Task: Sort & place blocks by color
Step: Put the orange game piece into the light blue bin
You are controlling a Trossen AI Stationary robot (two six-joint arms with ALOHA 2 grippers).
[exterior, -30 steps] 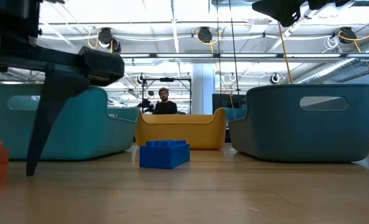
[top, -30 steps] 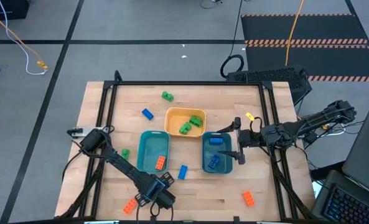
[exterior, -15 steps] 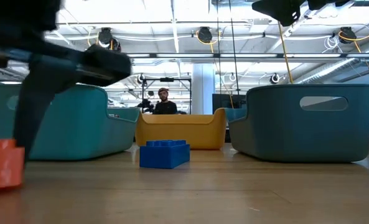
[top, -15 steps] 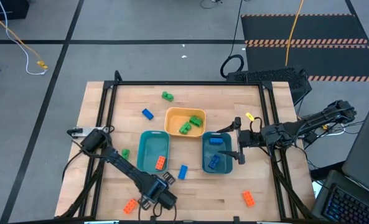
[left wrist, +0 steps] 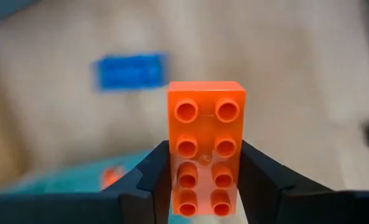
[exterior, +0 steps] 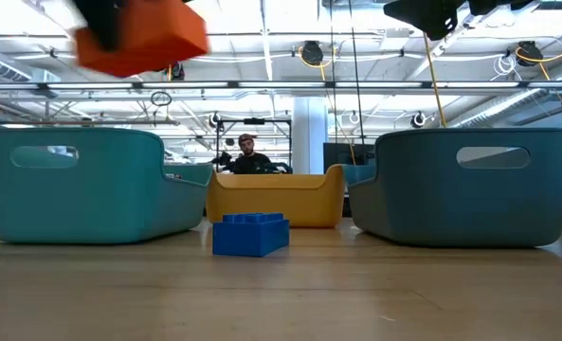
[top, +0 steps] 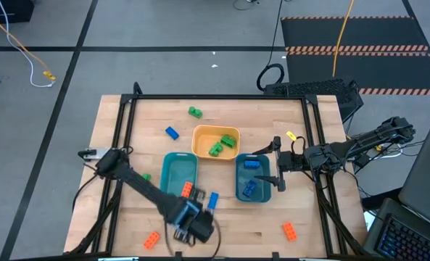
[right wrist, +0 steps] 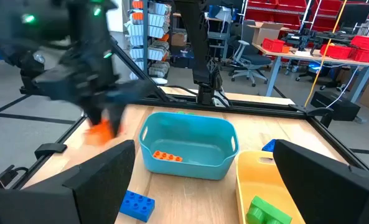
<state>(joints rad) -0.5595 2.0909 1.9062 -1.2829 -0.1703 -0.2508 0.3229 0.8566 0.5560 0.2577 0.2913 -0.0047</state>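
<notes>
Near 6 o'clock on the desk (top: 127,123), the left fingers (left wrist: 148,180) squeeze an orange block (left wrist: 205,146) in the air beside the left teal bin (top: 178,176), and it could slip out if they loosen, while the right fingers (right wrist: 103,174) wait wide apart.

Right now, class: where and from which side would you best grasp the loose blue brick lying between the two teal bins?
Come straight down from above and close the claw across the blue brick on its two long sides. It lies flat, studs up, with bare table around it.
</notes>
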